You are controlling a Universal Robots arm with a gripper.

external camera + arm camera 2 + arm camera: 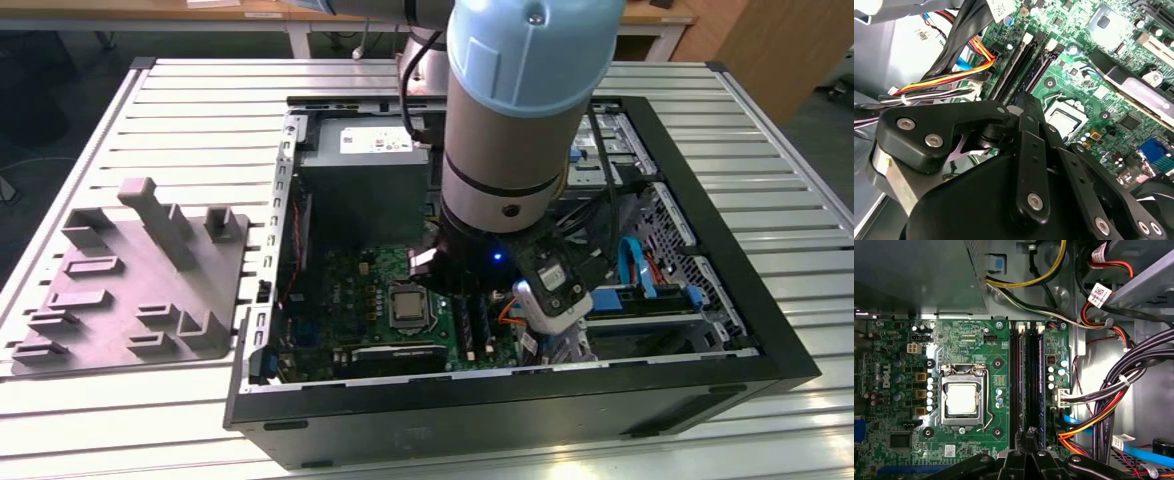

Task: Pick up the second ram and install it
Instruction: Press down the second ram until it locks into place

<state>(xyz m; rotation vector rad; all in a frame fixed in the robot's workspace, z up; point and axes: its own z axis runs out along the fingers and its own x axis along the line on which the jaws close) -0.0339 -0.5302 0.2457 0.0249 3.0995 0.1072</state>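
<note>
Grey fixture block (134, 280) stands outside the case (747, 200), at the exterior view's left, with no stick in it. In the first wrist view, the processor socket (961, 399) borders the memory slots (1015, 385). The second ram (1032, 385) appears as a dark strip along these slots, directly under the gripper (1029, 436). Whether the gripper grasps it cannot be told. Judged step: insertion, which calls for square alignment. Cable bundle (1114, 405) crowds the far side; room is tight.

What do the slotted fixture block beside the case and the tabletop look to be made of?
Fixture block: looks like matte grey plastic, dull and uniform, no glints, possibly printed. Tabletop: likely metal, perhaps aluminium, judging by its pale ribbed slats with a soft sheen.
</note>
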